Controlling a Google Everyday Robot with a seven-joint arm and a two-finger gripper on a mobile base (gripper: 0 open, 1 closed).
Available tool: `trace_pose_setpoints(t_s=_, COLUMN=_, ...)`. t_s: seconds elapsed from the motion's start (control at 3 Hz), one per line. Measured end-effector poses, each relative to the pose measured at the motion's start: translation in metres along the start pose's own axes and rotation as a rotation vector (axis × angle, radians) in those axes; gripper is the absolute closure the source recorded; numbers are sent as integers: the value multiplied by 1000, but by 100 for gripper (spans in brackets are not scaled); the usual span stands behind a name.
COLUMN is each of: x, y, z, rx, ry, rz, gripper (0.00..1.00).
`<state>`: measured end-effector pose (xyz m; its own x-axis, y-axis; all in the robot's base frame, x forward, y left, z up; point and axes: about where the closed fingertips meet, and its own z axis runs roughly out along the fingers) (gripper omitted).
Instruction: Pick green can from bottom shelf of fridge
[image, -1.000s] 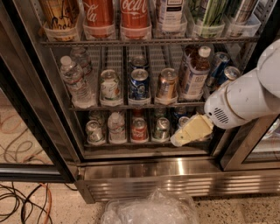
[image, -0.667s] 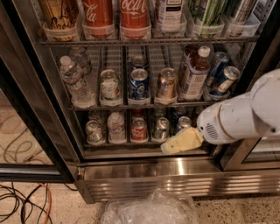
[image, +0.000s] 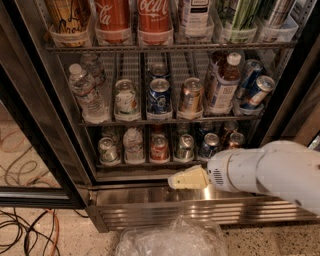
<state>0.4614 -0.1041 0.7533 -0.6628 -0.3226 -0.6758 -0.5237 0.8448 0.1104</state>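
Camera view: cream wedge tool (grip: can't tell) hangs below wire bottom shelf w/ green can.

Gripper low at front of fridge, level with the steel sill, just below the front rail of bottom shelf. Tip directed left, under green can, apart from it. Green can upright, fourth item from left, between red can and blue can. White arm housing entering from right. Crumpled clear plastic bag on floor below ribbed base panel.
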Motion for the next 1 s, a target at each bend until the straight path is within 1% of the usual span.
trace_pose_setpoints(t_s=0.33, x=-14, y=-23, z=22, rx=102, ry=-63, rz=-8, gripper=0)
trace_pose_setpoints(t_s=0.67, x=-35, y=-32, z=23, rx=137, ry=-131, rz=-1, gripper=0)
trace_pose_setpoints(t_s=1.0, x=-35, y=-32, z=23, rx=137, ry=-132, rz=-1, gripper=0)
